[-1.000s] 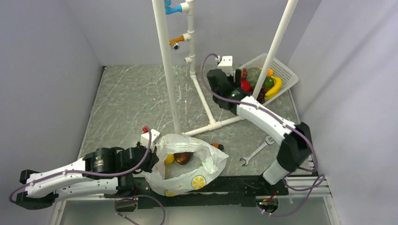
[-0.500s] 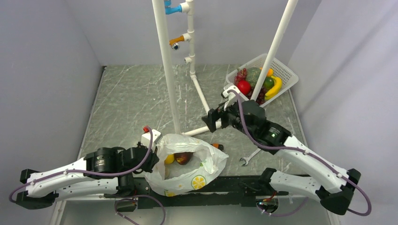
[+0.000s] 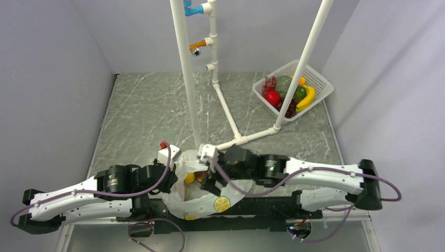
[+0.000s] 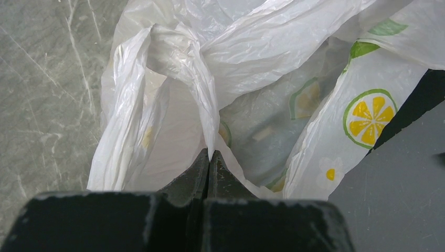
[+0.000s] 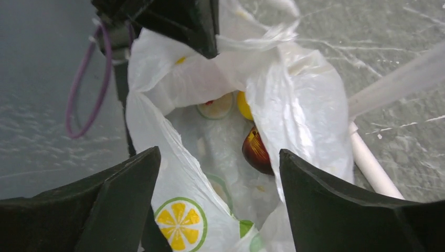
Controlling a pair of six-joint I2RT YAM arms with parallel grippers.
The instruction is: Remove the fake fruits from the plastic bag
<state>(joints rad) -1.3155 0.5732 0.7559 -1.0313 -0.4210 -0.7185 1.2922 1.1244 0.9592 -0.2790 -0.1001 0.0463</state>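
Left gripper (image 4: 209, 164) pinched shut on plastic bag (image 4: 273, 47) rim, mouth held open at near table (image 3: 147, 115) edge. Right gripper (image 5: 220, 173) wide open, empty, over mouth. Red apple (image 5: 256, 149), yellow fruit (image 5: 243, 106) inside. Step: reach-in. Next: lower, straddle apple, close clear of film.

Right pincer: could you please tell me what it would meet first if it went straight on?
Probably the dark red fruit inside the open plastic bag, though a fold of bag film may brush the right pincer first.
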